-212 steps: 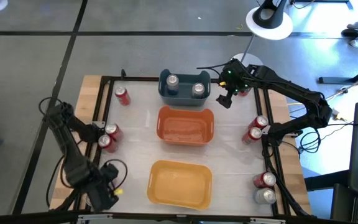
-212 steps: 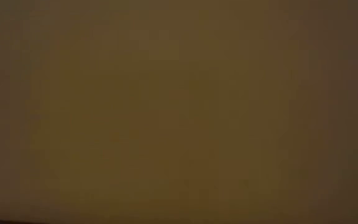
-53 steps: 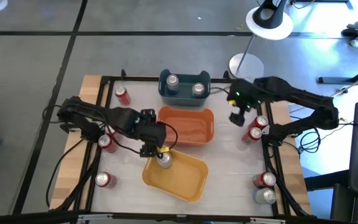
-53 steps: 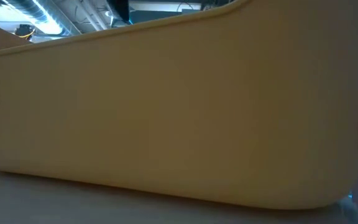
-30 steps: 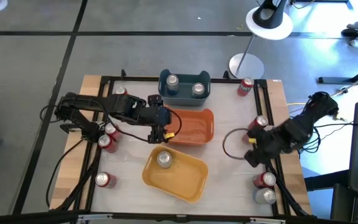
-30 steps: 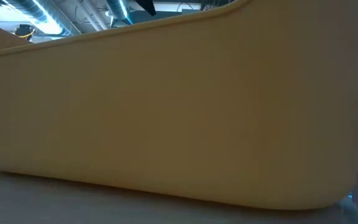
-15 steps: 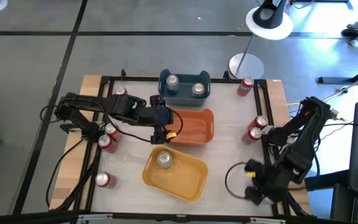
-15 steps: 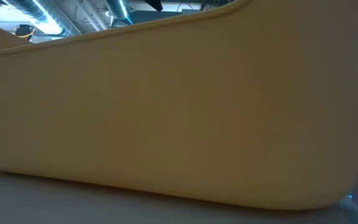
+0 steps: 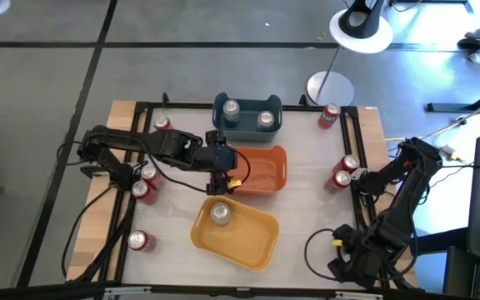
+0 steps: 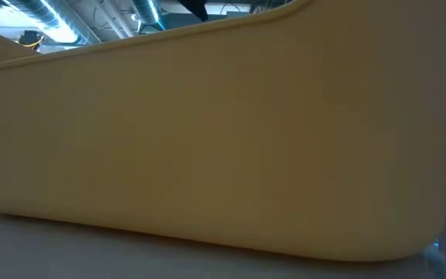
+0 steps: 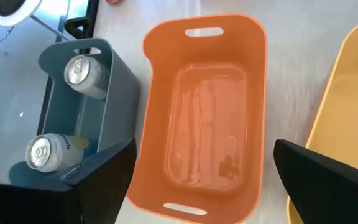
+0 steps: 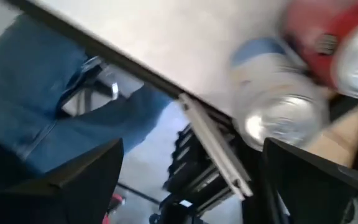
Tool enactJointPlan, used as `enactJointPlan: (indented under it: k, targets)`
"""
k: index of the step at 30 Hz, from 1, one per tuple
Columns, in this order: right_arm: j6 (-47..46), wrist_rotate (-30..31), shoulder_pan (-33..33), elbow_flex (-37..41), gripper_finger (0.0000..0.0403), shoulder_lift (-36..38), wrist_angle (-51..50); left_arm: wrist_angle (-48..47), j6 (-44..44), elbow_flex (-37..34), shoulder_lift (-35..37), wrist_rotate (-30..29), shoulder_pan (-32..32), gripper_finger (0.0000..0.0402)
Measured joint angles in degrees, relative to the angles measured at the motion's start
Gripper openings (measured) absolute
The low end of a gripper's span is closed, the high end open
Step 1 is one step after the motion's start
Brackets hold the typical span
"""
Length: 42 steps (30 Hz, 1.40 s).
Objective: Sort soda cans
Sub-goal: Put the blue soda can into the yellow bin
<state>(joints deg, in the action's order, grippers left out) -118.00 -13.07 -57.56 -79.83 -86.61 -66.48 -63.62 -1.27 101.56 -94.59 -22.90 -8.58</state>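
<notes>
Left gripper [image 9: 221, 179] over near edge of orange bin [image 9: 267, 158], fingers apart, nothing held. Right gripper [image 12: 185, 186] at table's near right corner, fingers apart, just above a silver can [image 12: 277, 118] and a red can [image 12: 328, 53] (blurred). One silver-topped can [image 9: 220, 214] in yellow bin [image 9: 257, 246]; two cans [image 11: 82, 73] in blue bin [image 11: 114, 87].

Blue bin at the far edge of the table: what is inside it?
Two silver-topped soda cans stand inside the blue bin, one toward each end. The bin floor around them is in view, with nothing else lying there.
</notes>
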Motion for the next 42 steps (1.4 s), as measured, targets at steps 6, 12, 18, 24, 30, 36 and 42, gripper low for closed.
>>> enactJointPlan:
  k: [6, 12, 18, 24, 30, 36, 42]
  targets:
    - [-6.82, -1.16, -3.2, 0.54, 0.0383, 0.04, -5.18, -0.17, 0.83, -0.02, -0.83, 0.64, 0.0, 0.0368]
    - [-10.64, -2.93, -5.45, 4.48, 0.0383, 0.02, -2.9, 0.0, 1.26, -0.02, -0.93, 1.05, -0.02, 0.0368]
    - [-10.35, -1.49, -5.58, 7.94, 0.0383, 0.02, -0.63, 0.02, 1.17, -0.02, -0.92, 1.05, -0.02, 0.0368]
    - [-7.77, 0.52, -5.45, 11.49, 0.0383, 0.02, 2.7, 0.02, 1.09, -0.02, -0.92, 1.05, -0.02, 0.0368]
    - [-7.56, -0.08, -5.49, 15.49, 0.0383, 0.02, 8.84, 0.02, 1.24, -0.02, -0.92, 1.05, 0.07, 0.0368]
    - [-7.26, -0.1, -5.47, 18.68, 0.0383, 0.02, 12.21, 0.04, 1.26, -0.02, -0.92, 1.05, 0.09, 0.0368]
    - [-5.96, -2.05, -5.42, 19.3, 0.0353, 0.02, 12.48, 0.04, 1.19, -0.02, -0.92, 1.05, 0.11, 0.0368]
